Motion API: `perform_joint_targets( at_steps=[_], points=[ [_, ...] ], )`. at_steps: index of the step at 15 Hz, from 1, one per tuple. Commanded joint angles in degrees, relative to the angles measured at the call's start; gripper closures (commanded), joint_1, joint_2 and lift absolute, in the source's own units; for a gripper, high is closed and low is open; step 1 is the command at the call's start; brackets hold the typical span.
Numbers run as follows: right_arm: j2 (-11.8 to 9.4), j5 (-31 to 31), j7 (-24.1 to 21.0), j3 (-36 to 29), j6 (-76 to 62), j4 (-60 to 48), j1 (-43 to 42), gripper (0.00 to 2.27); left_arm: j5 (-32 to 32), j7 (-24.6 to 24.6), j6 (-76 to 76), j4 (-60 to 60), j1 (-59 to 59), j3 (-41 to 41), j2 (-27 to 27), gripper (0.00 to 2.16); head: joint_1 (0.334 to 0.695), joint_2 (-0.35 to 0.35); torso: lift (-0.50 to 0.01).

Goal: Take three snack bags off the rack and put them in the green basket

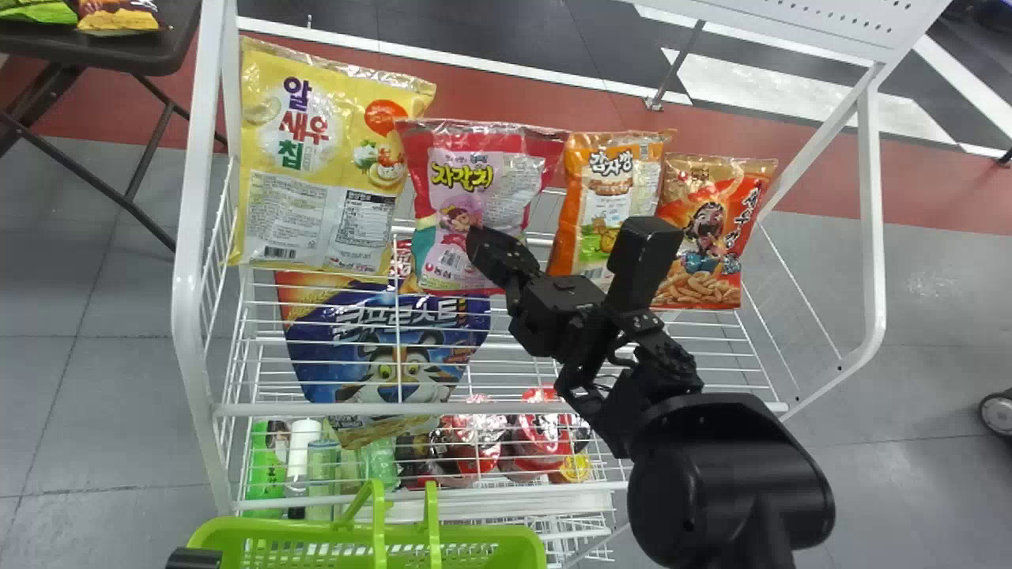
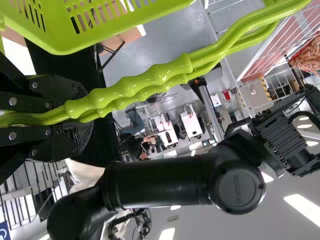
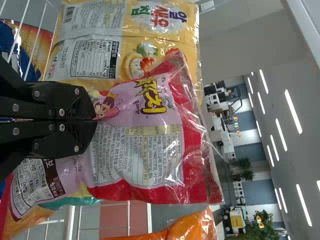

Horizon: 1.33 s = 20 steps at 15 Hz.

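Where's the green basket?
Low in the head view, left of centre, the green basket is in front of the rack, its handles in the left gripper.

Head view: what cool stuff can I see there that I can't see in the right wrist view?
In the head view but not the right wrist view: the green basket and the dark table beside the rack.

In the right wrist view but not the head view: ceiling lights and leafy plants.

Both: the yellow bag, pink bag, orange bag, blue bag and right gripper.
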Motion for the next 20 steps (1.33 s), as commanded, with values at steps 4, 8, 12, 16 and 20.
perform_joint_targets(
  at_steps=[4, 8, 12, 16, 20],
  points=[
    [0.00, -1.17, 1.47, -1.37, 1.35, -3.65, 2.14, 2.11, -0.21, 0.21, 0.18, -0.27, -0.05, -0.36, 0.00, 1.63, 0.695, -0.350, -0.023],
    [0.00, -5.12, 4.28, -1.81, 3.81, -6.81, 4.51, 2.10, -0.48, 0.30, 0.53, -0.35, -0.23, -0.80, 0.09, 1.64, 0.695, -0.350, -0.023],
    [0.00, -8.20, 7.09, -2.07, 8.38, -13.66, 9.34, 2.10, -0.56, 0.30, 0.70, -0.35, -0.32, -0.80, 0.00, 1.64, 0.695, -0.350, -0.023],
    [0.00, -12.86, 9.20, -9.63, 24.03, -27.55, 16.20, 2.10, -0.48, 0.13, 0.70, -0.62, -0.41, 0.43, 0.09, 1.64, 0.695, -0.350, -0.023],
    [0.44, -15.58, 12.72, -21.59, 45.65, -35.46, 18.05, 2.10, -0.39, 0.48, 0.70, -1.41, -0.76, 1.39, -0.35, 1.64, 0.695, -0.350, -0.023]
  ],
)
